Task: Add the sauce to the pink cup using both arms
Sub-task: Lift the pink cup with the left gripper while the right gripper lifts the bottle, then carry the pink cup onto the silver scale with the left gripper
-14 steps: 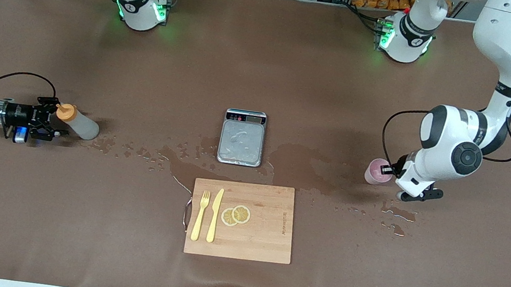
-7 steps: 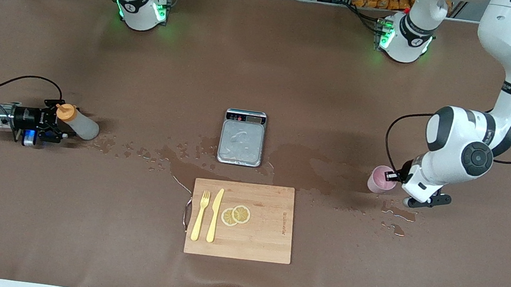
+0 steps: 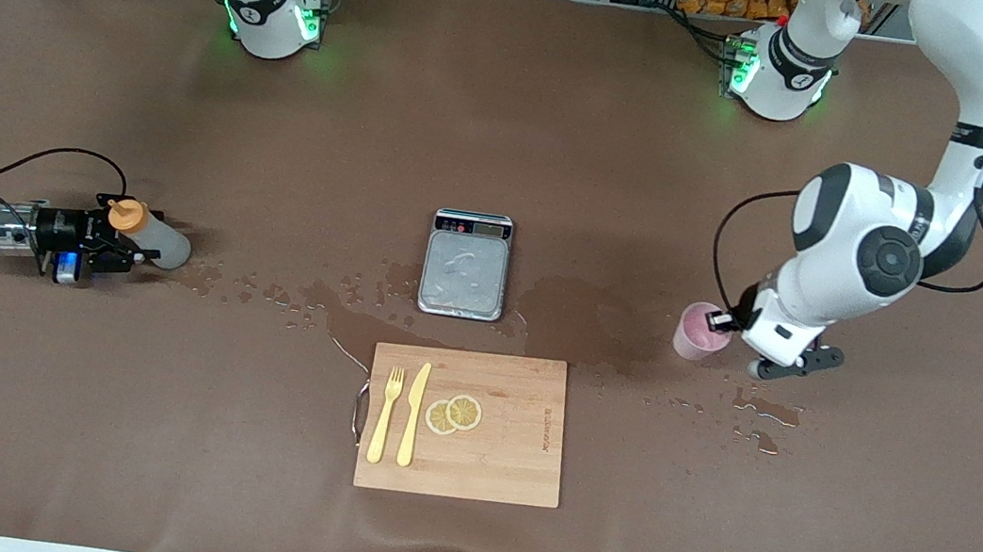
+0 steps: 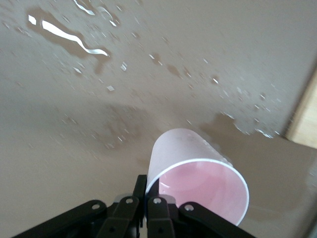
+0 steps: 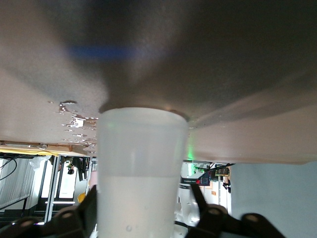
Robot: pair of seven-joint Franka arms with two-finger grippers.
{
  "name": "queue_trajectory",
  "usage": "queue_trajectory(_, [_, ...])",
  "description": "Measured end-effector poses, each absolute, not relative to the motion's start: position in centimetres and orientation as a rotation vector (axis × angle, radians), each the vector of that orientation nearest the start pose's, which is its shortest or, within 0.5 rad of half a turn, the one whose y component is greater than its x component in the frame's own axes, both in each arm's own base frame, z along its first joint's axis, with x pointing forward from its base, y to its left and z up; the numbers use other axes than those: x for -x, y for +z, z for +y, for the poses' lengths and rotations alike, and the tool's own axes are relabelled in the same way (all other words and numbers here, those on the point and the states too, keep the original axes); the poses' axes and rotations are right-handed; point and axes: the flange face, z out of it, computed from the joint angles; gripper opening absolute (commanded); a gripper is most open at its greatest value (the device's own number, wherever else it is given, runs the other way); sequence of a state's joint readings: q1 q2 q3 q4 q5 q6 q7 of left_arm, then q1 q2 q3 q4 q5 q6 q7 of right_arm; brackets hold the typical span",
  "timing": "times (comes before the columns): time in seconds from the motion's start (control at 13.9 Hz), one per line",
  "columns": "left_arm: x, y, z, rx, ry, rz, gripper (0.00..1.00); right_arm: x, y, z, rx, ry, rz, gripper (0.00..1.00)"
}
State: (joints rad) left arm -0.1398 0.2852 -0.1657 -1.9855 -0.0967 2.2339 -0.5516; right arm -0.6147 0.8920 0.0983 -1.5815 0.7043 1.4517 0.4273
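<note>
— Where is the sauce right now?

— The sauce bottle (image 3: 152,243) stands on the desk (image 3: 565,153) at the right arm's end, orange cap (image 3: 125,215) on top. My right gripper (image 3: 108,245) is at it, coming in from the side, and its fingers (image 5: 75,218) sit spread on either side of the whitish body. In the right wrist view the bottle (image 5: 141,173) fills the gap between them, with room on both sides, so I am not squeezing it.

— And the pink cup?

— The pink cup (image 3: 700,331) is at the left arm's end of the desk, well apart from the bottle. My left gripper (image 3: 724,324) has it: the fingers (image 4: 148,208) are pressed together on the rim (image 4: 198,163), one inside and one outside the wall. The left wrist view shows the cup (image 4: 198,178) tilted. I cannot tell if its base touches the desk.

— What lies between them?

— A steel scale (image 3: 465,264) near the middle, with water puddles (image 3: 353,315) spread around it. Nearer the front camera lies a wooden cutting board (image 3: 464,424) carrying a yellow fork (image 3: 384,414), a yellow knife (image 3: 413,413) and two lemon slices (image 3: 453,414).
</note>
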Motion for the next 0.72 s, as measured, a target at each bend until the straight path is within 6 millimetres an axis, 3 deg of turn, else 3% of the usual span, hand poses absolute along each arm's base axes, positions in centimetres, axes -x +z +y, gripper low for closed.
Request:
queue_trajectory(0.22, [-56.4, 34.0, -21.9, 3.176, 0.188, -0.561, 0.00, -53.9, 11.2, -22.3, 1.678, 1.134, 1.221, 0.45])
queue_trajectory(0.5, [-55.4, 36.1, -26.6, 3.158, 0.192, -0.636, 0.00, -54.3, 11.7, -22.4, 1.672, 1.147, 1.233, 0.48])
queue_trajectory(0.72, [-55.6, 37.4, -27.6, 3.148, 0.191, -0.689, 0.00, -55.8, 13.1, -22.0, 1.680, 1.170, 1.257, 0.49])
